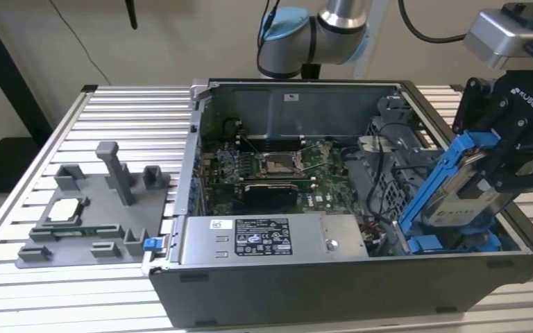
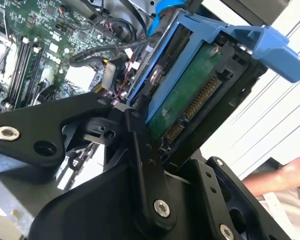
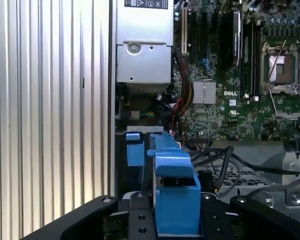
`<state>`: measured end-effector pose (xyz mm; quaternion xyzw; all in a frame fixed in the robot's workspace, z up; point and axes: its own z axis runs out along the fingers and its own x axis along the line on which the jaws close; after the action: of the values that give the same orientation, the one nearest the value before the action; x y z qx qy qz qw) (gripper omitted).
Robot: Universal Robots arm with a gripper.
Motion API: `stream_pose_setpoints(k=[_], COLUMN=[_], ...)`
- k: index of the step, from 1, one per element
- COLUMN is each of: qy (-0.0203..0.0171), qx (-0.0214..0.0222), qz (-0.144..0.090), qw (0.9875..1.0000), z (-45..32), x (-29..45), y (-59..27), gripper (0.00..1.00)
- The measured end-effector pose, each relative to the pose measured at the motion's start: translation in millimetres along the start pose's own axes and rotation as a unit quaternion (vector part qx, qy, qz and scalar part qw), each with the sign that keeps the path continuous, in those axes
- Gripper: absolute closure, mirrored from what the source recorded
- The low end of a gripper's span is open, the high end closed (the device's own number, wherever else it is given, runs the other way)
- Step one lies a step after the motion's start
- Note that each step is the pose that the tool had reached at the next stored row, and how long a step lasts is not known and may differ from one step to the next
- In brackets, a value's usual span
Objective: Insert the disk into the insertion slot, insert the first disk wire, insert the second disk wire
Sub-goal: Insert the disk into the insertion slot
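Note:
My gripper is shut on the disk, a silver-grey drive in a blue carrier frame. The disk hangs steeply tilted over the right end of the open computer case. Its lower end is down by the blue rails of the insertion slot, and most of it stands above them. In the second wrist view the disk's green circuit board and connector sit between the black fingers. The first wrist view has the carrier's blue end in front, with a blue slot tab behind. Black cables lie beside the slot.
A silver power supply lies along the case's near wall, with the motherboard behind it. A grey fixture holding a processor sits on the slatted table at the exterior view's left. A person's hand appears in the second wrist view.

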<state>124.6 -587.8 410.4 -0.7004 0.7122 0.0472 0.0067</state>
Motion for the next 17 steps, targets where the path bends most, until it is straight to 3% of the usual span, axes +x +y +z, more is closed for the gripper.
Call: stream_pose_setpoints(k=[5, 7, 8, 17], qy=[-0.0020, -0.0058, -0.0102, -0.0116], qx=[-0.0001, -0.0002, -0.0001, -0.0005], qz=[0.000, 0.000, -0.001, -0.001], qw=[1.0000, 1.0000, 0.9999, 0.9999], z=[1.2, 1.5, 1.9, 4.6], x=[1.4, 1.0, 0.7, 4.4], y=[-0.2, -0.2, -0.2, -1.1], gripper=[1.00, 1.00, 1.00, 1.00])
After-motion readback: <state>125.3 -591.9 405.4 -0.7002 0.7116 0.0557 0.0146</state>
